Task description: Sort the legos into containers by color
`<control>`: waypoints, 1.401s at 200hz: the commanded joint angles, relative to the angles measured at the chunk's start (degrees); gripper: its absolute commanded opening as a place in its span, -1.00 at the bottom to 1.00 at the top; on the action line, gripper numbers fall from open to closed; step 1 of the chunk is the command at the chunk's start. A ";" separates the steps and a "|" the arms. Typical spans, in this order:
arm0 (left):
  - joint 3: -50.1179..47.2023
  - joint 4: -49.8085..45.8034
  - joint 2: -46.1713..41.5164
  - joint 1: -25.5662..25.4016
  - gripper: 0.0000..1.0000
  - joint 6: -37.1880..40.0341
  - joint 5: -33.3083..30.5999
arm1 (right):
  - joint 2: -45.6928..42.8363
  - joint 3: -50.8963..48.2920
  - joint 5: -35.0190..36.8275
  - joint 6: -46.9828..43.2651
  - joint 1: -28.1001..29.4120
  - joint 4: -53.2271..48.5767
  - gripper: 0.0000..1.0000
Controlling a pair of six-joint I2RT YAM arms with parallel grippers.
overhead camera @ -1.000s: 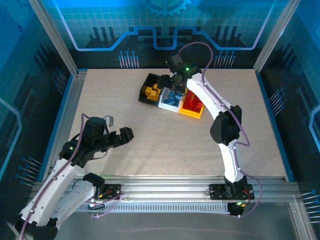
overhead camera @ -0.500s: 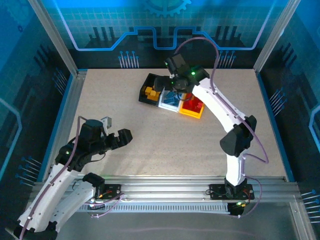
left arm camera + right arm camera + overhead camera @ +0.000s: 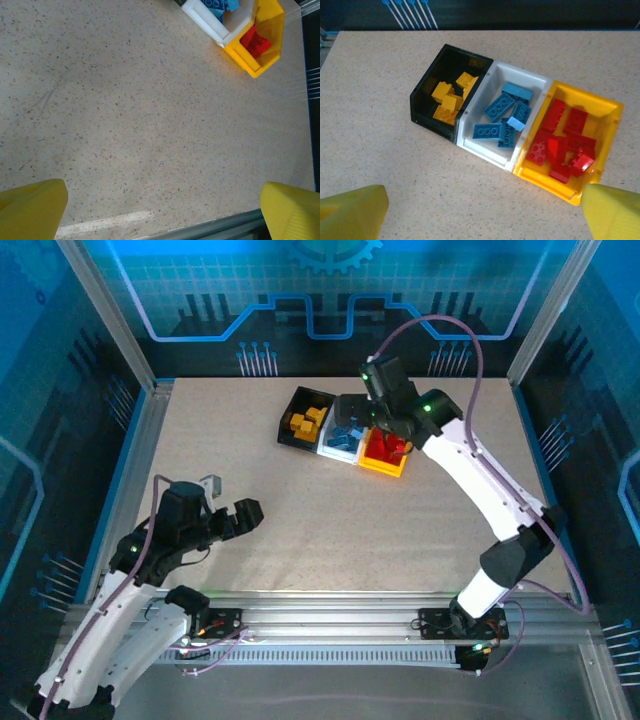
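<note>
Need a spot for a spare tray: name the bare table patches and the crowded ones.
Bare: the table middle, from its near edge up to the black bin, white bin and yellow bin; also both far corners. Crowded: that touching row.

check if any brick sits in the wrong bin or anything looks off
Nothing stands out: yellow bricks lie in the black bin, blue bricks in the white bin, red bricks in the yellow bin.
</note>
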 commanded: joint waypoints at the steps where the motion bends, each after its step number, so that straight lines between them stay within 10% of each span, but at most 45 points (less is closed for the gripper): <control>1: -1.36 1.74 -1.64 0.41 0.98 1.10 -1.82 | -4.51 -4.61 4.14 -1.84 0.55 5.97 1.00; 123: -5.74 6.44 -6.66 0.37 0.98 0.41 -5.90 | -15.31 -18.84 9.54 -1.53 0.44 14.96 1.00; 210: -13.70 16.22 -7.92 0.36 0.98 -11.58 -12.96 | -30.74 -40.51 12.29 -19.95 -0.03 33.59 1.00; 280: -14.37 27.28 0.38 0.33 0.98 -5.88 -20.97 | -44.07 -60.39 -1.13 -18.92 -18.87 38.24 1.00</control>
